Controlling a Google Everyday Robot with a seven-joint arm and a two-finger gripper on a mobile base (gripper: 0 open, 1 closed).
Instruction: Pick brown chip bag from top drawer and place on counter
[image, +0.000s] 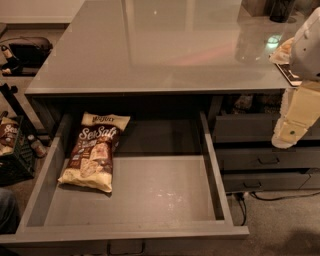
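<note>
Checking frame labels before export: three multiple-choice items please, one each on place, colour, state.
1. In the top drawer, the brown chip bag lies: A left part; B right part; C middle.
2. The bag's ends are: A blue; B cream-yellow; C green.
3. The top drawer is: A shut; B pulled open; C removed.
Key: 1 A: it lies by the left wall. 2 B: pale ends frame the brown middle. 3 B: its floor shows below the counter; the gripper hangs far right, apart from the bag.

brown chip bag flat (label up), left side of open top drawer; gripper far right.
</note>
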